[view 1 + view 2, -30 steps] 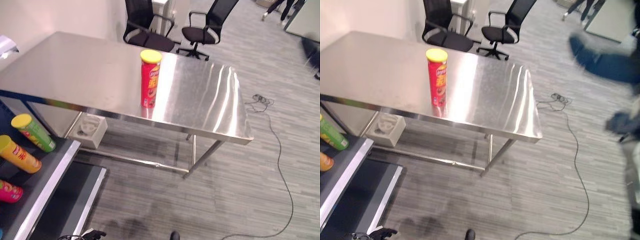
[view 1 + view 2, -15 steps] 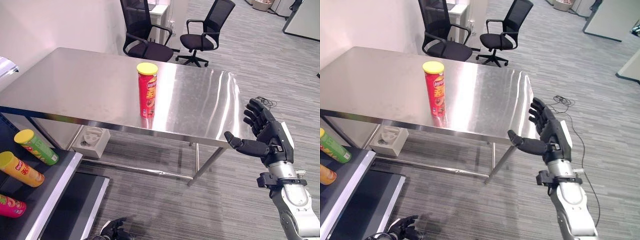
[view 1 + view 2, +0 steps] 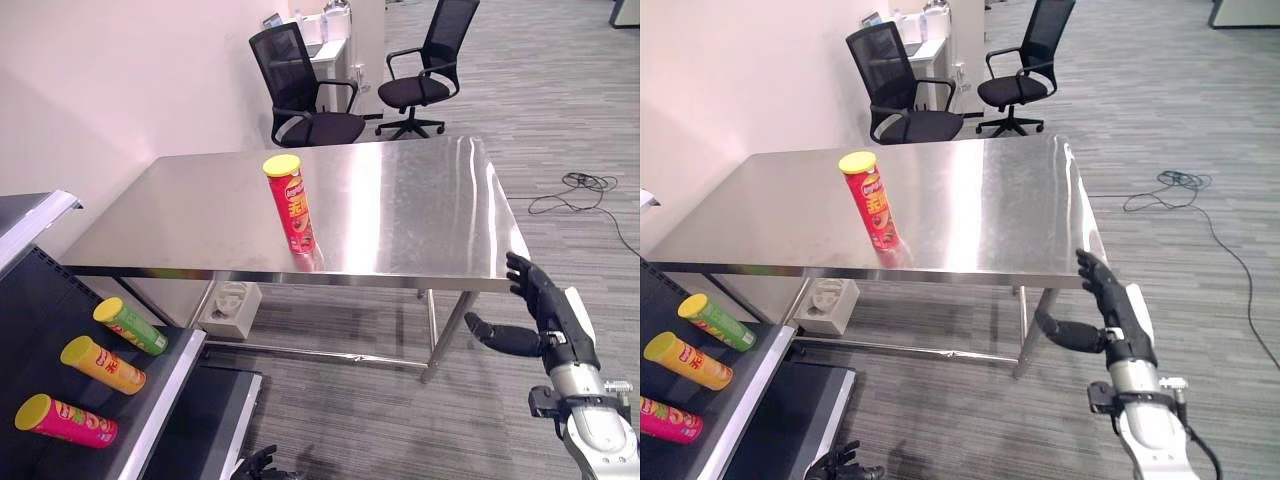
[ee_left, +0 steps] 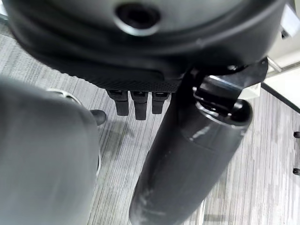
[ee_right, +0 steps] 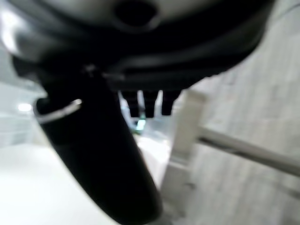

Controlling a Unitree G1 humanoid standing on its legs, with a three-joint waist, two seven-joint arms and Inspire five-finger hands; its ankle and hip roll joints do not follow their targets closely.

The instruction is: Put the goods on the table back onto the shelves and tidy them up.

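A red crisp can [image 3: 292,205] with a yellow lid stands upright near the front of the steel table [image 3: 420,210]. My right hand [image 3: 540,318] hangs open, thumb out and holding nothing, at table-top height just in front of the table's front right corner, well to the right of the can. My left hand [image 3: 843,464] hangs low near the floor with relaxed fingers [image 4: 135,101], empty. On the dark sloping shelf [image 3: 150,400] at the left lie a green can [image 3: 130,325], an orange can [image 3: 102,363] and a pink can [image 3: 65,420].
Two black office chairs [image 3: 310,95] [image 3: 432,60] stand beyond the table's far side. A white box [image 3: 232,308] sits on the floor under the table. A cable [image 3: 585,185] lies on the carpet at the right. A wall runs along the left.
The camera has swung, so the whole scene has shifted and more of the shelf shows. My right hand now sits lower, beside the table's corner, still open.
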